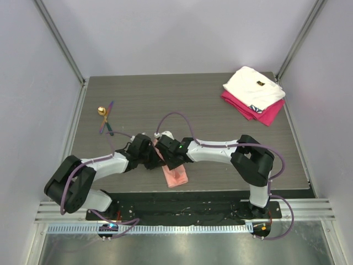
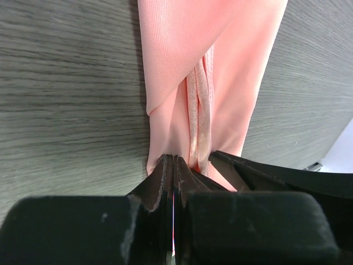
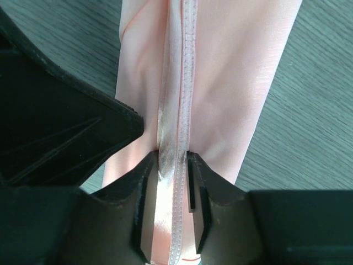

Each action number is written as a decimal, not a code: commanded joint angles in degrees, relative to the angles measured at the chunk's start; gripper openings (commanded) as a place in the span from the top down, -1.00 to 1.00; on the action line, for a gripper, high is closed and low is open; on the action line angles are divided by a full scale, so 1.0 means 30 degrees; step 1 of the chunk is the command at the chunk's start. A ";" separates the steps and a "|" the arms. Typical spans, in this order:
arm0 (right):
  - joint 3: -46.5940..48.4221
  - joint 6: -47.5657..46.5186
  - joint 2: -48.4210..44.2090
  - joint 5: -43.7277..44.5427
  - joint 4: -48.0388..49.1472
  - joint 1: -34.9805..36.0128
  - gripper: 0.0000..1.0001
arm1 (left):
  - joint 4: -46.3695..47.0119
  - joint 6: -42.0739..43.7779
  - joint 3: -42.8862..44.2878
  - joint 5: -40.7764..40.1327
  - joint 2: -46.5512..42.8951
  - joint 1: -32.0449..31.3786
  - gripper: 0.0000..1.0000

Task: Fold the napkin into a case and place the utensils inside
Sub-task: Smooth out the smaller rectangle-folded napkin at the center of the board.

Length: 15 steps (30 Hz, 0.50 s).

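Near the bottom middle of the top view, the napkin (image 1: 177, 176) lies on the tabletop (image 1: 220, 127) as a long thin strip, and both tools sit on it side by side. The left tool (image 2: 174, 161) is shut tight on the strip's outer folded edge, with a bit of pink showing between its fingers. The right tool (image 3: 172, 160) has a finger on each side of the two stitched edges that meet down the middle, and it is still closing on them.

I think the step is another fold to make the case. To do it well, both tools should lift together, at the same height and speed. They should not pull apart, or the strip will open. The stitched edges should stay lined up, and the fold should be laid down flat.

The napkin is salmon pink, thin and a little shiny, with soft wrinkles. It looks slippery, so it may slide out of a weak hold.

The utensils (image 1: 105, 118) wait at the left of the frame, well apart from the napkin.
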 commanded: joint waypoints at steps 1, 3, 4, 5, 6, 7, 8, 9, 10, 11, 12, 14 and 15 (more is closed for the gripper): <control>-0.0142 0.0583 0.0458 0.1024 0.0022 0.0141 0.39 | 0.0715 -0.0059 -0.0868 -0.0132 0.0598 -0.0011 1.00; -0.0026 0.0584 0.0370 0.1083 -0.0182 0.0112 0.56 | 0.0895 -0.0205 -0.0985 -0.0161 0.0656 -0.0011 1.00; 0.0178 0.0584 0.0341 0.1054 -0.0329 0.0112 0.61 | 0.0983 -0.0234 -0.1044 -0.0132 0.0657 -0.0011 1.00; 0.0267 0.0555 0.0311 0.1054 -0.0417 0.0141 0.68 | 0.1100 -0.0321 -0.1074 -0.0132 0.0686 -0.0011 1.00; 0.0355 0.0526 0.0253 0.1083 -0.0650 0.0112 0.74 | 0.1188 -0.0380 -0.1103 -0.0103 0.0657 -0.0011 1.00; 0.0646 0.0438 0.0252 0.1170 -0.0768 0.0141 0.81 | 0.1218 -0.0410 -0.1161 -0.0102 0.0628 -0.0040 1.00; 0.0823 0.0408 0.0252 0.1171 -0.0944 0.0141 0.93 | 0.1305 -0.0410 -0.1162 -0.0131 0.0628 -0.0040 1.00; 0.0999 0.0379 0.0252 0.1229 -0.1322 0.0112 0.98 | 0.1277 -0.0439 -0.1191 -0.0132 0.0570 -0.0098 1.00; 0.1319 0.0379 0.0194 0.1317 -0.1500 0.0141 0.98 | 0.1306 -0.0439 -0.1220 -0.0132 0.0482 -0.0099 1.00; 0.1439 0.0379 0.0136 0.1318 -0.1647 0.0141 0.98 | 0.1306 -0.0439 -0.1278 -0.0161 0.0452 -0.0099 1.00; 0.1556 0.0379 0.0106 0.1289 -0.1910 0.0112 0.98 | 0.1306 -0.0526 -0.1308 -0.0161 0.0394 -0.0099 1.00; 0.1966 0.0437 -0.0098 0.1143 -0.2145 0.0112 0.98 | 0.1277 -0.0615 -0.1454 -0.0219 0.0247 -0.0128 1.00; 0.2083 0.0437 -0.0186 0.1026 -0.2292 0.0141 0.98 | 0.1306 -0.0644 -0.1484 -0.0278 0.0218 -0.0157 1.00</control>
